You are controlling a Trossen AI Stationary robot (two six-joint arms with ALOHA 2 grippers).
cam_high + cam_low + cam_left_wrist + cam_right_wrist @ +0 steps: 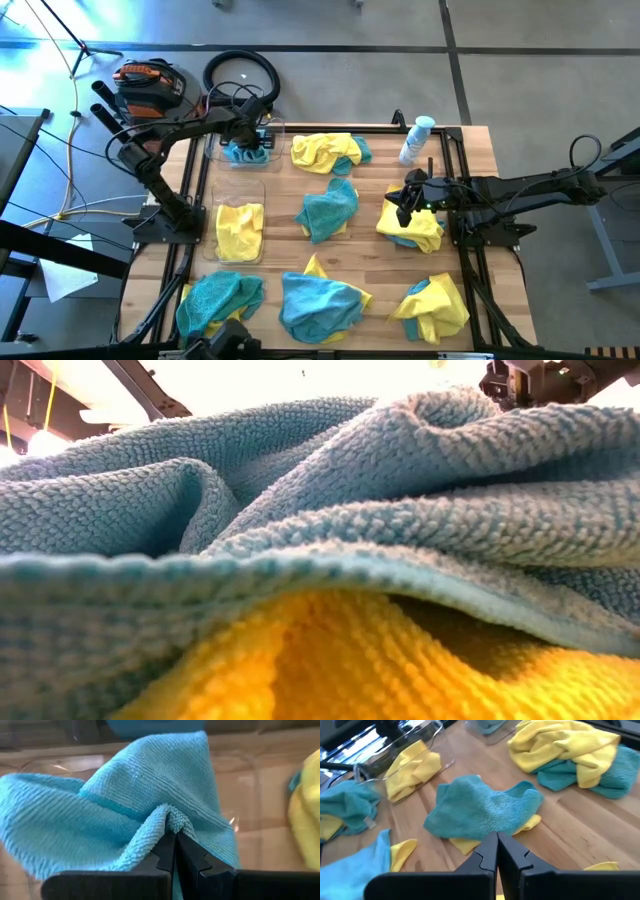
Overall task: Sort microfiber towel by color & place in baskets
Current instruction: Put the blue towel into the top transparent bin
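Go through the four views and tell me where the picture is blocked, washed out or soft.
Low view: a teal towel over a yellow one fills the frame, and the background above is blown out white. Left wrist view: the pinched teal cloth blocks most of the view. Right wrist view: far edges look soft. High view: even light, whole table visible.

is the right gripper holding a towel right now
No, in the right wrist view the right gripper has its fingers pressed together with nothing between them, above a yellow towel lying on the table.
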